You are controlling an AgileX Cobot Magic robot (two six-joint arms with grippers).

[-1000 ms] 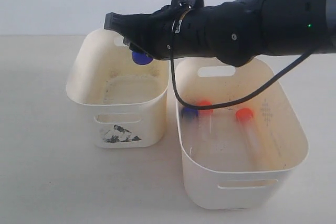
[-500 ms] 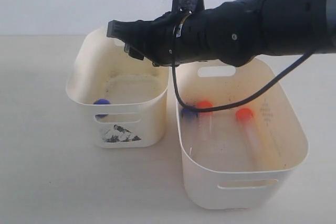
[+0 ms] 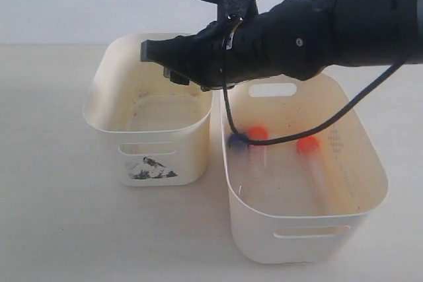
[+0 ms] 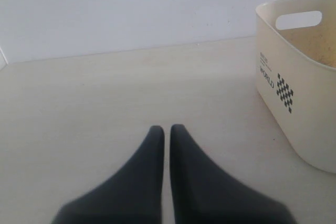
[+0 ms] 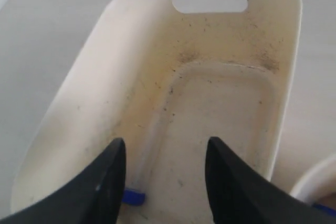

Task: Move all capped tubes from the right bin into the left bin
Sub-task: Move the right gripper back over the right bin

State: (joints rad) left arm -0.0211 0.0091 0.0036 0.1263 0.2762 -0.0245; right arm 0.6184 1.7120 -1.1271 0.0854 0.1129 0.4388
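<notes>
My right gripper reaches across the middle and hangs open over the left bin, the narrower one with the mountain-like sticker. In the right wrist view the right gripper is empty, and a blue-capped tube lies on the floor of the left bin, partly behind one finger. The front wall hides this tube in the exterior view. The right bin holds a blue-capped tube and two orange-capped tubes. My left gripper is shut over bare table.
The black cable of the right arm loops down over the right bin. In the left wrist view a cream bin with a checkered "WORLD" print stands beside the left gripper. The right bin's rim shows beside the left bin.
One second ago my right gripper held a blue-capped tube above the left bin. The tube dropped into the bin, and the gripper has since drawn back slightly to the right.
</notes>
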